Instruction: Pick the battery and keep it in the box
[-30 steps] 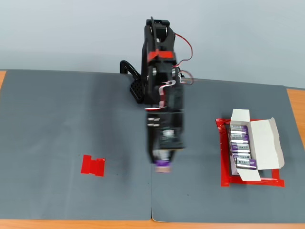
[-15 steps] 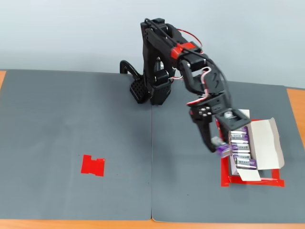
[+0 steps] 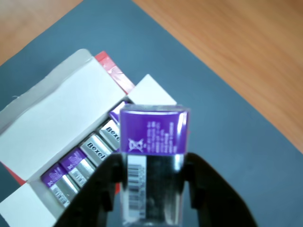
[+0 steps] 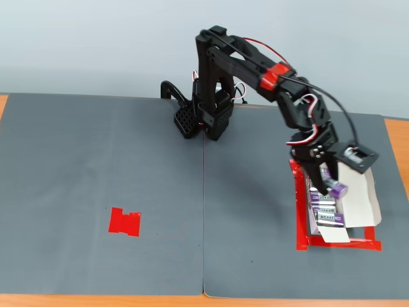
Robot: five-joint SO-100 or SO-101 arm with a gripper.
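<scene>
Claw [image 3: 154, 189] grips battery [image 3: 152, 142] over box [image 3: 57, 118] holding batteries [image 3: 85, 163].

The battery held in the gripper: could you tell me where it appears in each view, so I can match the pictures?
Wrist view: the battery is at lower centre, clamped in the gripper, purple end up.
Fixed view: the battery is at right of centre, above the row of batteries in the box.
Shared landmark: the box, open and white, with red tape beside it.
</scene>
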